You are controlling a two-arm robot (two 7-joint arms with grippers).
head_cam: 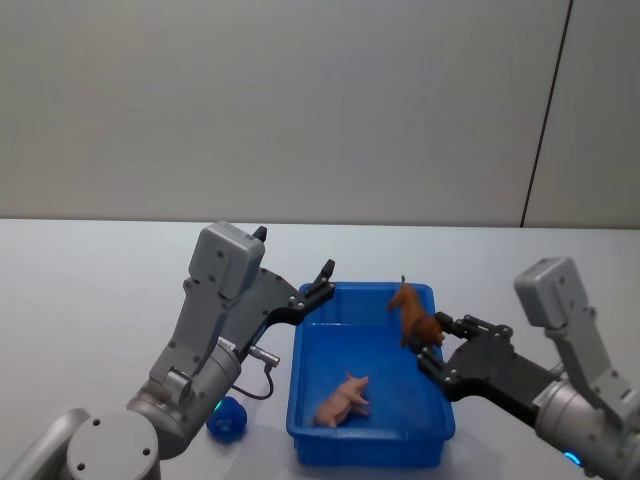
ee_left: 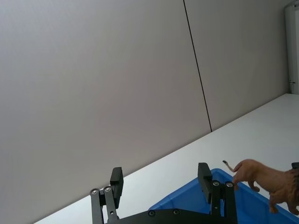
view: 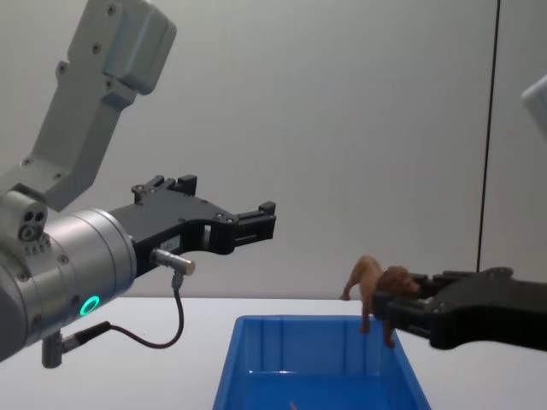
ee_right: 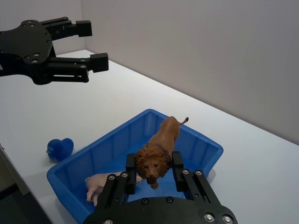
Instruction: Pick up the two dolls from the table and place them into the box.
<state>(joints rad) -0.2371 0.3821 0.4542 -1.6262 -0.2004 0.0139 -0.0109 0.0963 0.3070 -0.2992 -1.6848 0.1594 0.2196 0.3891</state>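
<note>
Brown lion [ee_right: 161,140], head partly inside right pincer [ee_right: 153,164]

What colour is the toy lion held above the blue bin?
Orange-brown with a darker mane; the lion shows best in the right wrist view.

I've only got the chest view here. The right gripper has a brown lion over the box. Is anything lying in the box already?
Observer: Yes. A pink doll lies on the floor of the box, left of the right gripper and its lion.
Operator: Where's the blue doll?
Observer: The blue doll sits on the table, just left of the box.
Operator: Is the left gripper free to fetch it?
Observer: The left gripper is open and holds nothing, above the box's far left corner.
</note>
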